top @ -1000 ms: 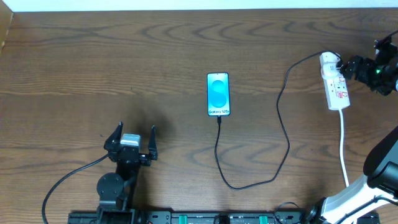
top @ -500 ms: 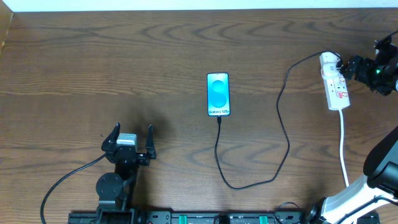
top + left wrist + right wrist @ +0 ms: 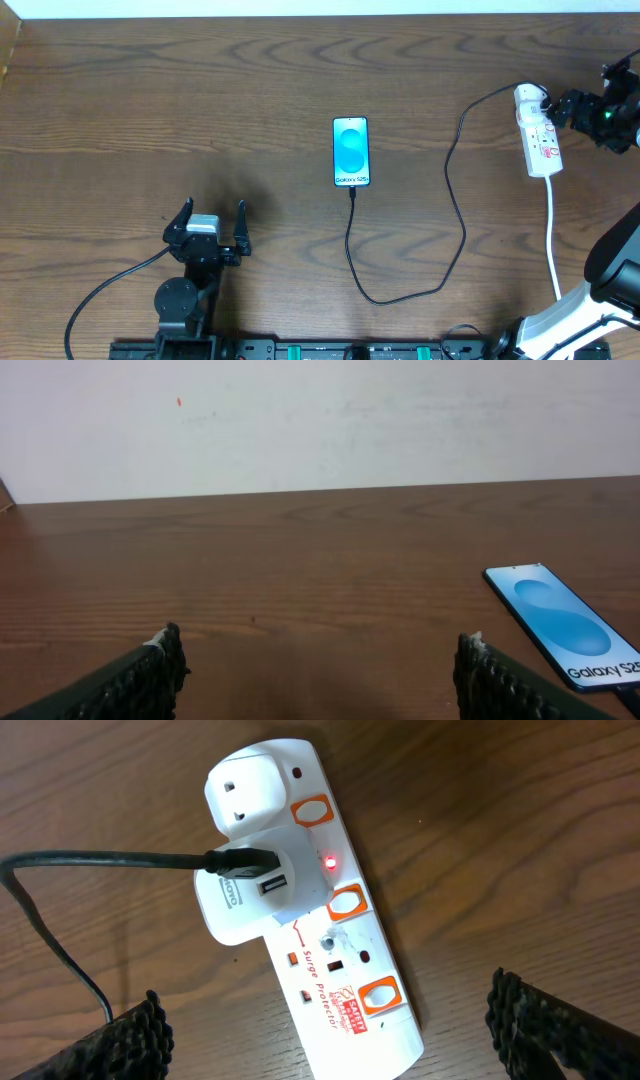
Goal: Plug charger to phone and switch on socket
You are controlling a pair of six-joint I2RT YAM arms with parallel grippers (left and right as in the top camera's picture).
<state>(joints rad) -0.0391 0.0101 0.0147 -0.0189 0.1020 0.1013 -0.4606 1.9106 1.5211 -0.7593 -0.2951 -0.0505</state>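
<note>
We see the left gripper point(image 3: 213, 222) eased back, spread wide; right gripper point(image 3: 335, 1035) gapes over the socket point(image 3: 330, 930), lamp point(image 3: 329, 864) lit, so likely finished.

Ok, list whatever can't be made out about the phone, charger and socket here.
- Overhead: whether the charger is fully seated in the phone; too small.
- Left wrist: the phone's port end; cut off at the frame's lower right corner.
- Right wrist: the socket, its cord end cut off by the bottom edge.
</note>
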